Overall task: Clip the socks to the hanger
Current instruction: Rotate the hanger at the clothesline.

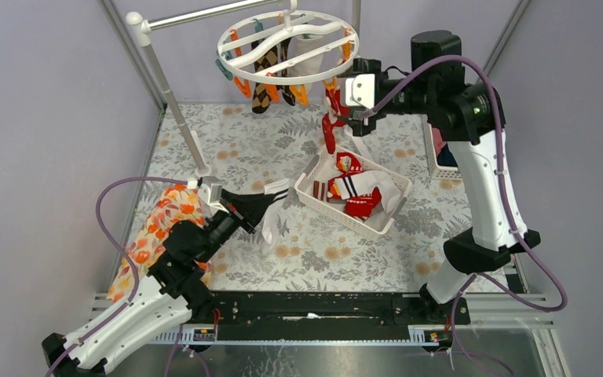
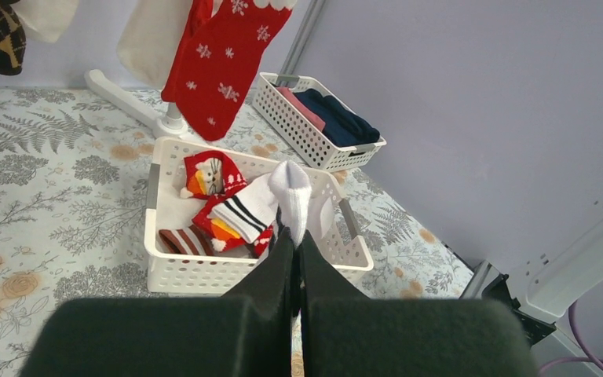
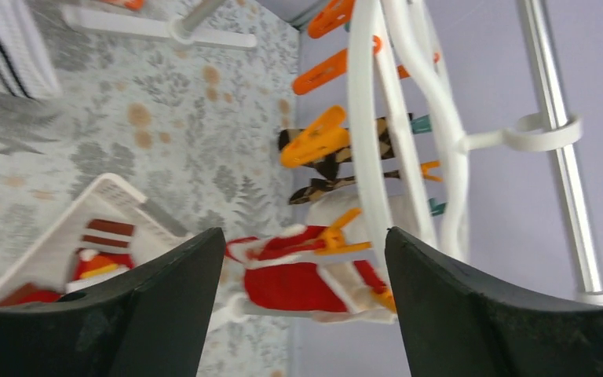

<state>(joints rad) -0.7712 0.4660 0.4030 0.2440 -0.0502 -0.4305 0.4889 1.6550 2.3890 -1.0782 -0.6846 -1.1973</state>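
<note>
You see a surface (image 1: 243,149) covered with a grey fern and flower print. In its middle stands a white slatted basket (image 1: 338,212), turned at an angle. A second white basket (image 2: 298,133) near the right wall holds folded navy clothes (image 2: 338,118) and a pink piece (image 2: 297,100). At the left edge lies an orange floral cloth (image 1: 153,228). A grey metal pole (image 1: 169,94) with a white joint (image 1: 136,21) rises at the back left.

The table (image 1: 243,149) has a grey cover with a leaf pattern. On it a white basket (image 1: 345,216) stands just ahead of the left fingers (image 1: 253,206). An orange cloth (image 1: 153,228) lies behind them, and a second basket (image 2: 298,129) sits farther ahead, past the first.
</note>
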